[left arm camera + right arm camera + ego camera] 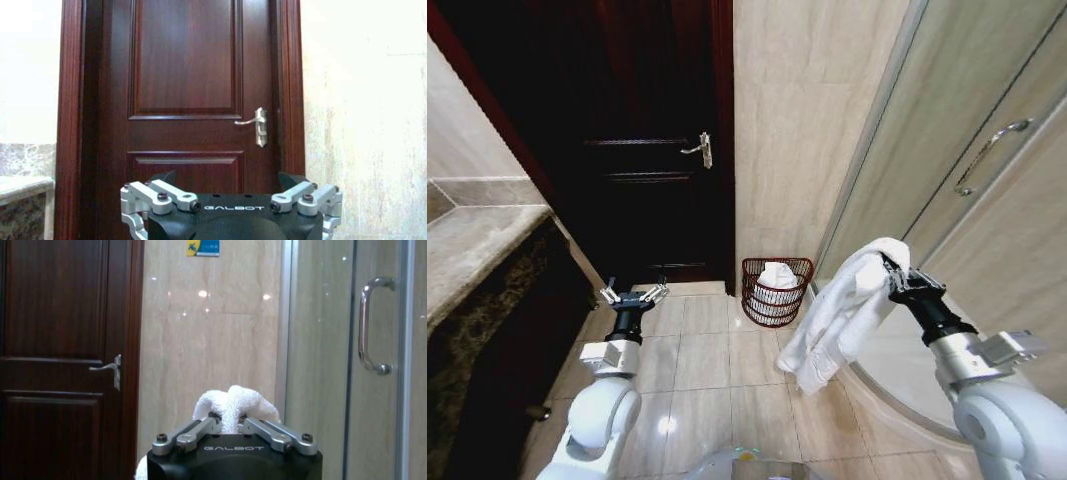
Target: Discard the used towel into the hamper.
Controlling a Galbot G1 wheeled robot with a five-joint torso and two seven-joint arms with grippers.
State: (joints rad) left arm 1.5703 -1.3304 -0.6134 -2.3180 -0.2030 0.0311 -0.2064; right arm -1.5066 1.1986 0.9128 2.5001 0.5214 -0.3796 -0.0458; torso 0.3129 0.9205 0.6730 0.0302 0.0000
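Head view is showing the right gripper point(895, 276) at about four o'clock in the picture, raised above the tiled floor point(702, 360) and clenching a white towel point(842, 315). Its fingers are pinching the cloth near its upper end, and the rest is hanging down in loose folds toward seven o'clock from the gripper, clear of the floor. Right wrist view is showing the same grasp up close: the two fingers point(193, 432) are closing almost together, with a bunched tuft of towel point(235, 402) sticking out between and above them.

The hamper point(777, 291) is standing on the floor at the foot of the beige wall point(802, 110), in the corner just beside the dark wooden door point(642, 140). It is lying at about nine o'clock from the right gripper, near the hanging towel but apart from it. Something white is already sitting inside it.

The left gripper point(632, 295) is hovering low at about eight o'clock in the head view, well apart from the hamper, which is lying toward three o'clock from it. Its fingers are spreading wide and holding nothing. Left wrist view is showing those splayed fingers point(157, 197) pointing at the door, with the door handle point(257, 125) above them at one o'clock.

A glass shower door point(947, 170) with a metal handle point(989, 152) is standing behind the right arm.
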